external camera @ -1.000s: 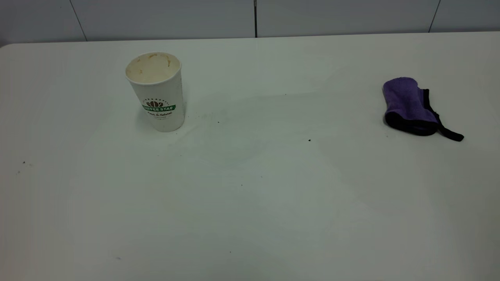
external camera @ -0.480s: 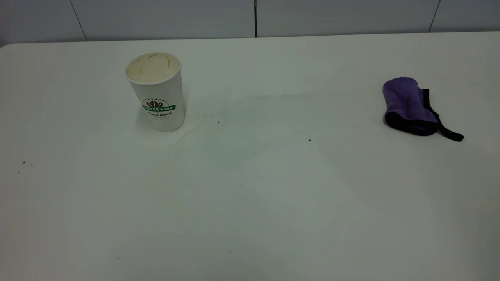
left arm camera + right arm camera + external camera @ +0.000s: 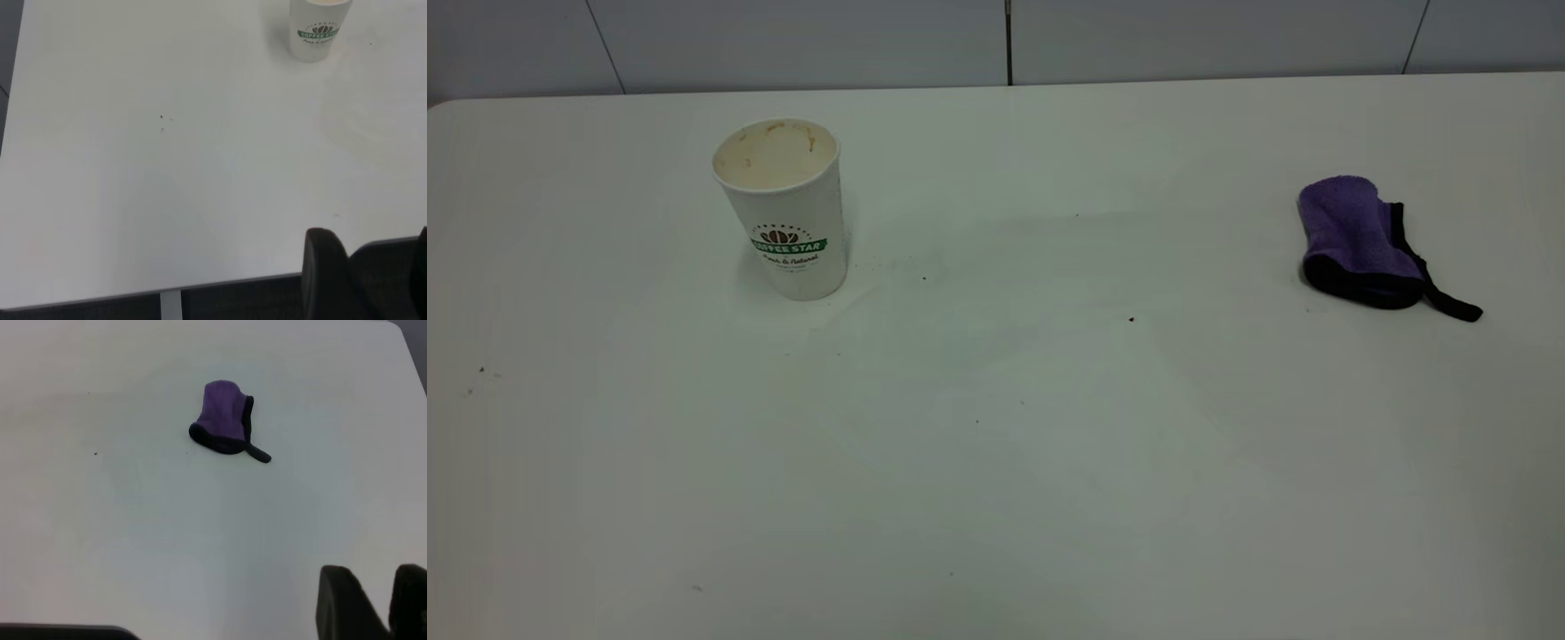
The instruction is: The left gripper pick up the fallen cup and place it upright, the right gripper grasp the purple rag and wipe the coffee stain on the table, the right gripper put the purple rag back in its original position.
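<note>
The white paper cup [image 3: 784, 209] with a green logo stands upright at the table's far left, also seen in the left wrist view [image 3: 319, 30]. The purple rag [image 3: 1356, 240], black-edged and folded, lies alone at the far right, and in the right wrist view [image 3: 223, 425]. No clear coffee stain shows; only small dark specks [image 3: 1130, 318] and a faint smear mark the middle. Neither arm appears in the exterior view. My left gripper [image 3: 373, 267] hangs open over the table's near edge, far from the cup. My right gripper [image 3: 392, 587] holds nothing, a narrow gap between its fingertips, well back from the rag.
The white table [image 3: 996, 498] ends at a grey panelled wall [image 3: 1005, 40] at the back. Its near edge [image 3: 200, 287] shows in the left wrist view, with darker floor beyond. A few crumbs [image 3: 480, 370] lie at the left.
</note>
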